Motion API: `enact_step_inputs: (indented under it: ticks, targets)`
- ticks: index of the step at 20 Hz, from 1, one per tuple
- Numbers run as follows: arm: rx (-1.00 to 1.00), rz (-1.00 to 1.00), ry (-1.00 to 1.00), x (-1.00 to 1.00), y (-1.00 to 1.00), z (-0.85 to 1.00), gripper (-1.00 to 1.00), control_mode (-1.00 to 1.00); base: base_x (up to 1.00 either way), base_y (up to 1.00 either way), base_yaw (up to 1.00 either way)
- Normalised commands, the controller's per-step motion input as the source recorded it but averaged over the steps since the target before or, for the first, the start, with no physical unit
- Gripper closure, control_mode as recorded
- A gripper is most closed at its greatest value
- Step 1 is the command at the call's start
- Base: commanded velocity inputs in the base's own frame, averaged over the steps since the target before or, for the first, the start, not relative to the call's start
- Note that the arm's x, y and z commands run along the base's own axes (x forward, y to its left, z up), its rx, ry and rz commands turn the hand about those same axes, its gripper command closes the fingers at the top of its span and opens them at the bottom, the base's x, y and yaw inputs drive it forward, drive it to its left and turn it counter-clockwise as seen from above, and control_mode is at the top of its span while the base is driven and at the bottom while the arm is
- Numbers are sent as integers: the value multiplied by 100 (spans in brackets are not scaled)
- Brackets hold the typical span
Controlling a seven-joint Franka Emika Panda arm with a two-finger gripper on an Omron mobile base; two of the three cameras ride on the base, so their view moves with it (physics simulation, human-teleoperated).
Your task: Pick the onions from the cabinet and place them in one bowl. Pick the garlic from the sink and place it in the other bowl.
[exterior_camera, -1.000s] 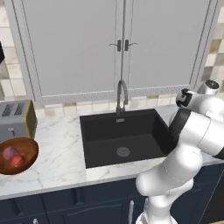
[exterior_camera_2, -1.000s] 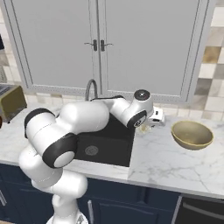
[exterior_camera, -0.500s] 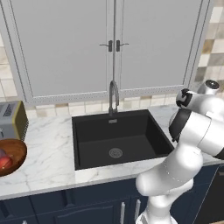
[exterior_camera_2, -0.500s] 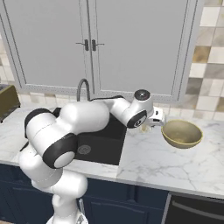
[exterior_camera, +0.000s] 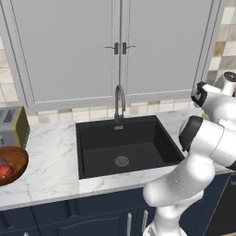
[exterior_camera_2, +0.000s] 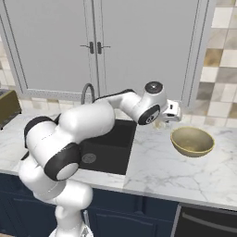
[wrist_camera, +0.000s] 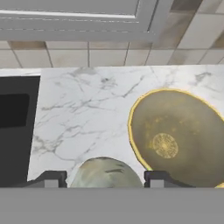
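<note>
My gripper (wrist_camera: 104, 180) is shut on the garlic (wrist_camera: 106, 169), a pale cream bulb sitting between the two dark fingertips. It hangs over the marble counter, between the black sink (wrist_camera: 15, 127) and a tan-yellow bowl (wrist_camera: 175, 135), close to the bowl's near rim. From the right base camera the gripper (exterior_camera_2: 163, 122) sits just left of that bowl (exterior_camera_2: 192, 141). Far to the left stands the reddish-brown wooden bowl (exterior_camera: 14, 161) with a red onion (exterior_camera: 4, 171) in it. The cabinet is in view.
A curved steel faucet (exterior_camera: 119, 99) rises behind the sink (exterior_camera: 122, 147). A toaster (exterior_camera: 13, 125) stands behind the wooden bowl. Light grey double-door cabinets (exterior_camera_2: 95, 46) hang above the tiled backsplash. Marble counter (exterior_camera_2: 157, 171) lies in front of the tan bowl.
The base has driven right, so the sink, the faucet and both bowls have slid left in the base views. The garlic stays in the gripper, and the arm's pose has changed a little.
</note>
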Motion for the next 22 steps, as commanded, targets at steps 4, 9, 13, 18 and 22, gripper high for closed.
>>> enact_step_inputs:
  ticks: [4,9,13,18,22]
  targets:
    - [-12,-8,5,41,-75,28,100,-100,0,0,0]
    - [-2,-12,3,5,-91,6,100,-100,0,0,0]
    - [5,-21,8,-7,-71,-33,100,-100,0,0,0]
    - [17,-12,10,-7,-30,-45,100,-100,0,0,0]
    - [19,-1,8,15,-15,-47,100,-100,0,0,0]
